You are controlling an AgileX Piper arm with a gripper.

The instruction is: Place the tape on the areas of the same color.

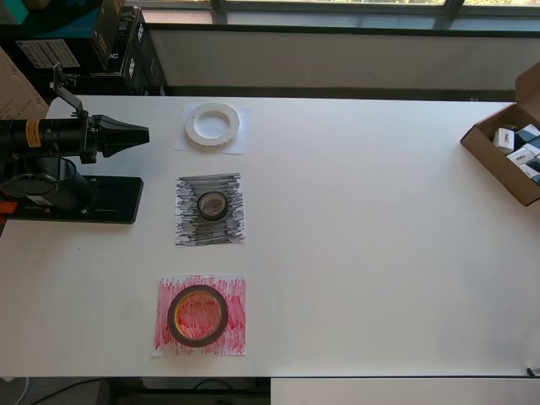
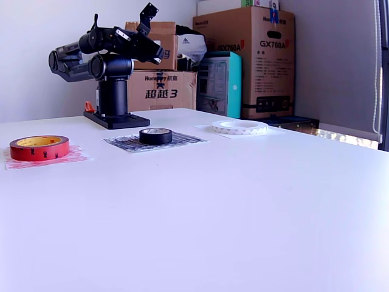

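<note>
The single arm (image 1: 46,135) sits folded back over its own black base plate (image 1: 80,200), which lies below and behind the gripper in the overhead view. The upper links run level, stacked close above the round shoulder column (image 2: 112,91). The gripper (image 1: 139,132) points out sideways from the wrist, toward the overhead view's right, held up in the air and touching nothing. Its dark fingers taper to a single blunt tip with no gap visible between them, so the jaws look closed and empty. A small bracket (image 2: 148,12) rises just above the wrist
</note>
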